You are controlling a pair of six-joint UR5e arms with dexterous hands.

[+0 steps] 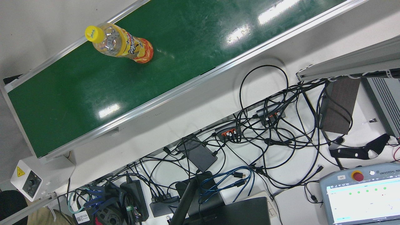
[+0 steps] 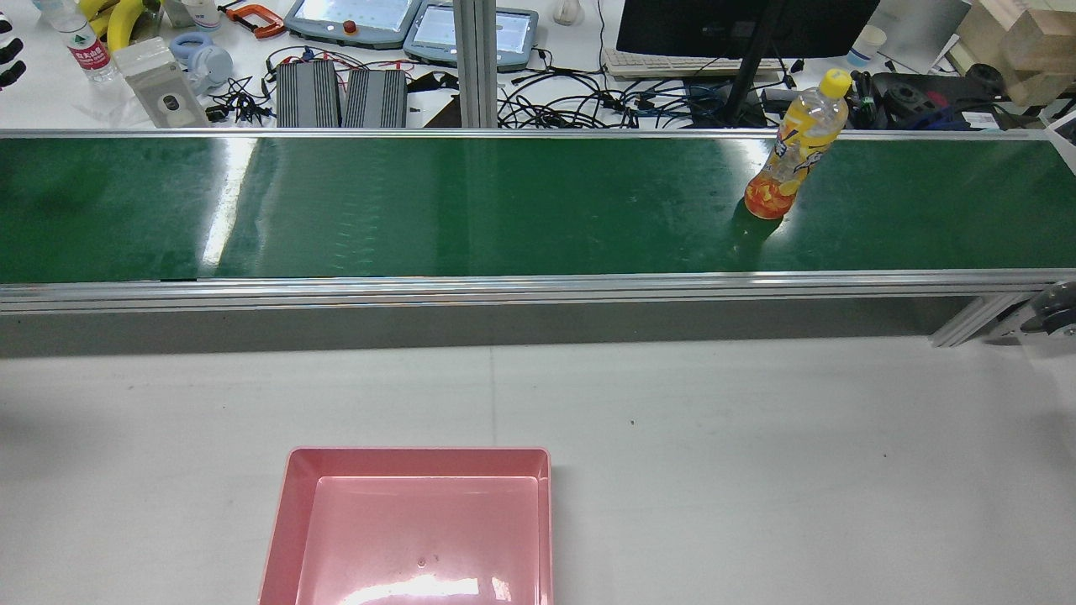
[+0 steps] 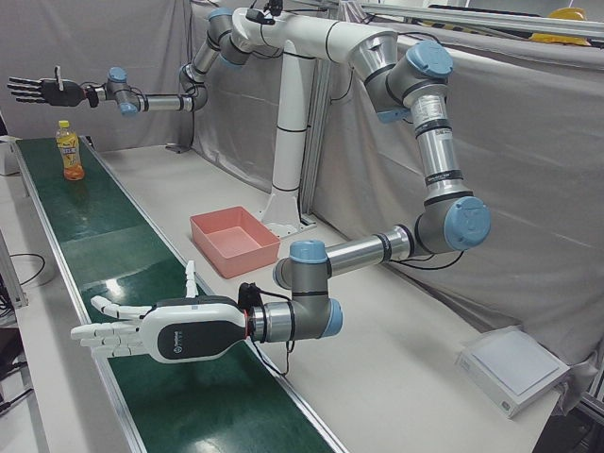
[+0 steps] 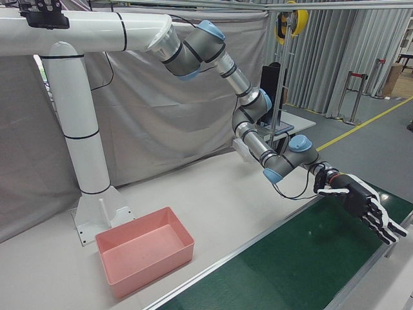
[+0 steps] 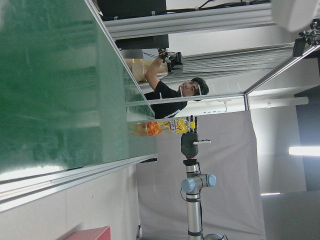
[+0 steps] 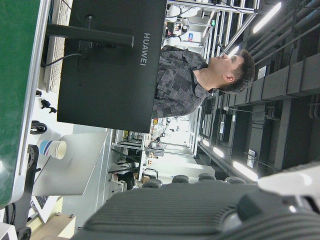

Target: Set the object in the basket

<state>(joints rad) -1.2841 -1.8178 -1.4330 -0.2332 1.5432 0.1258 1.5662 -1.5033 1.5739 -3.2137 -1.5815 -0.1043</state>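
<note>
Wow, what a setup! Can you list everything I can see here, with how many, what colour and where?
bottle: one, orange and yellow with a yellow cap, upright on the belt toward the robot's right end
belt: one, green, running across the table
basket: one, pink, empty, on the white table on the robot's side of the belt
cables: a black tangle on the desk beyond the belt
monitor: one, black, on that desk
left hand: white and black, open over the belt
right hand: black, open over the belt
</note>
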